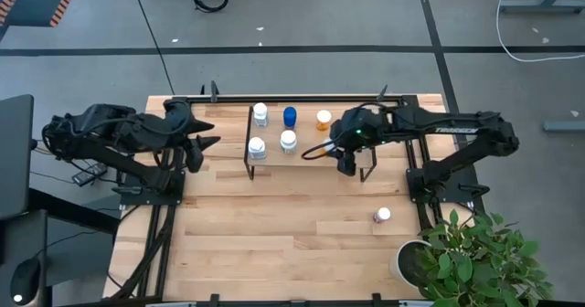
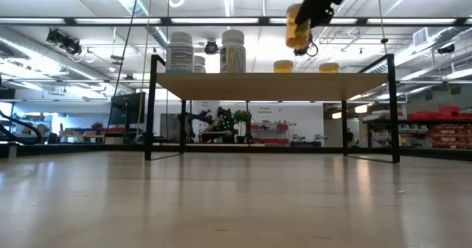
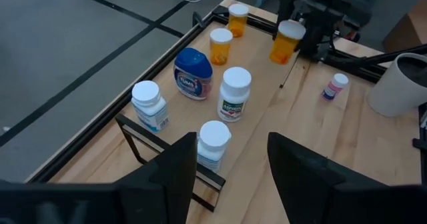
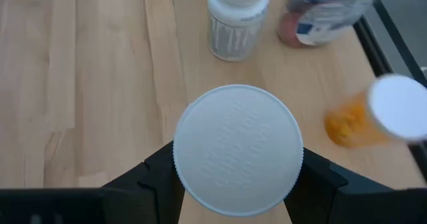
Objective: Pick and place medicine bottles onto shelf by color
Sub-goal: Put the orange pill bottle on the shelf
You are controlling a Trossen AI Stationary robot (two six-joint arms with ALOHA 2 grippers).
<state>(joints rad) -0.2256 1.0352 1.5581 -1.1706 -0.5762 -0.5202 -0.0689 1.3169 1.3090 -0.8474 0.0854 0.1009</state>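
The light wooden table (image 1: 274,243) carries the low shelf (image 1: 306,165) on thin black legs near its far edge. One small pinkish-purple bottle (image 1: 381,216) with a white cap stands directly on the table at the right, apart from the shelf. A white plant pot (image 1: 409,259) sits near the right front corner.

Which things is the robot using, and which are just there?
For the job: shelf, three white bottles, blue bottle, two orange bottles, held orange bottle, right gripper, pink bottle, left gripper (open, waiting).
Just there: potted plant.
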